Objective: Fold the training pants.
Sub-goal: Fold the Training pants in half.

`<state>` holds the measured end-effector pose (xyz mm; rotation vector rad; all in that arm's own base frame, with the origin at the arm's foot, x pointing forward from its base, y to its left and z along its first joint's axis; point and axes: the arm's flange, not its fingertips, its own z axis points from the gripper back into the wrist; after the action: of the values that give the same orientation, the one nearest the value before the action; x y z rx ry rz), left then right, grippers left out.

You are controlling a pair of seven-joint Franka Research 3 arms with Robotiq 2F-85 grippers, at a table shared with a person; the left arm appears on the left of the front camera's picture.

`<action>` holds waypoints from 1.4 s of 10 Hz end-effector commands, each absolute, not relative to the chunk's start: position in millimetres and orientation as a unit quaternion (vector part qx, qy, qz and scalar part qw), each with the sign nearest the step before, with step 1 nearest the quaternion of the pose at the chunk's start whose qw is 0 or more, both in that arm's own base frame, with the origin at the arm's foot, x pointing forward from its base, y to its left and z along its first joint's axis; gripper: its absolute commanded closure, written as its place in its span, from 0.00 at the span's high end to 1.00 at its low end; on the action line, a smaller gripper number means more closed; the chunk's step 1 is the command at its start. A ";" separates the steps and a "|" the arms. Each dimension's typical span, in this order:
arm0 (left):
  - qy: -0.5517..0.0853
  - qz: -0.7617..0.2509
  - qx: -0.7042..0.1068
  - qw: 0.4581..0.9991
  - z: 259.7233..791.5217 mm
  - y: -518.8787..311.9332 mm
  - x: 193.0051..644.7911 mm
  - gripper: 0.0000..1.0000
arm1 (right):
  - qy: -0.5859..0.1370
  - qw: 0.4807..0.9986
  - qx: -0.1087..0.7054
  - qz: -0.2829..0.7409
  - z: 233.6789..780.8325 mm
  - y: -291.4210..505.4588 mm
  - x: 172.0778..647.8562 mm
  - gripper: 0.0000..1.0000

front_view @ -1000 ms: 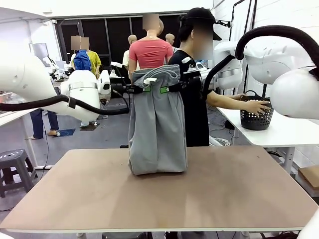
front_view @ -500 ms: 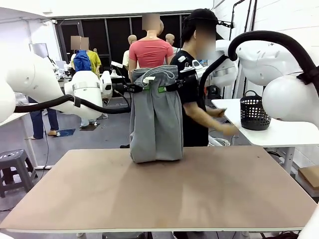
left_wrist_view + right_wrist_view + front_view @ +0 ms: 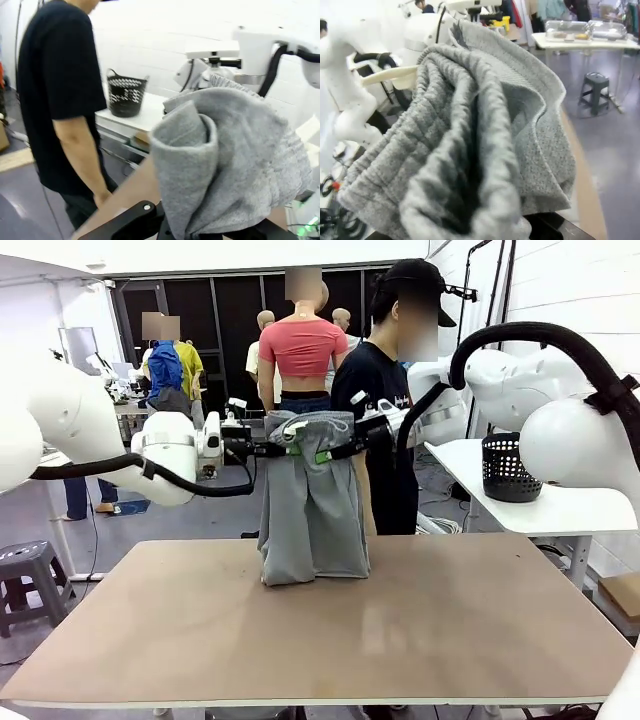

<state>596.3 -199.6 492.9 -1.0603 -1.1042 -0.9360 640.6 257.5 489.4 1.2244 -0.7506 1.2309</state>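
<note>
The training pants (image 3: pixel 312 510) are light grey and hang by their ribbed waistband between both grippers above the far half of the table. Their lower end rests bunched on the tabletop. My left gripper (image 3: pixel 291 448) is shut on the waistband's left side, and my right gripper (image 3: pixel 326 452) is shut on its right side, close beside the left one. In the left wrist view the grey cloth (image 3: pixel 235 160) drapes over the fingers and hides the tips. The right wrist view has the gathered waistband (image 3: pixel 470 140) bulging over its fingers.
A person (image 3: pixel 385 430) in a black shirt stands just behind the pants at the far edge of the brown table (image 3: pixel 420 640). A black mesh basket (image 3: pixel 510 468) sits on a white side table at the right. A grey stool (image 3: pixel 25 570) stands at the left.
Both grippers have come down with the waistband, so the pants hang lower. The person has drawn the hand back from the basket and now stands upright behind the pants.
</note>
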 end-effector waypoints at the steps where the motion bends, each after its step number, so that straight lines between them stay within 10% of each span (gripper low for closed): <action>1: -0.423 -0.413 -0.497 0.635 494.6 -179.8 570.5 0.00 | -0.265 0.587 0.575 0.506 473.4 245.4 615.9 0.00; 14: -0.361 -0.363 -0.558 0.653 400.3 -185.0 487.8 0.00 | -0.209 0.586 0.634 0.459 399.3 242.4 536.4 0.00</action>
<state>497.7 -189.8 401.0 -1.2350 -0.8451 -0.8482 555.3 252.0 401.1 1.4621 -0.4994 1.1084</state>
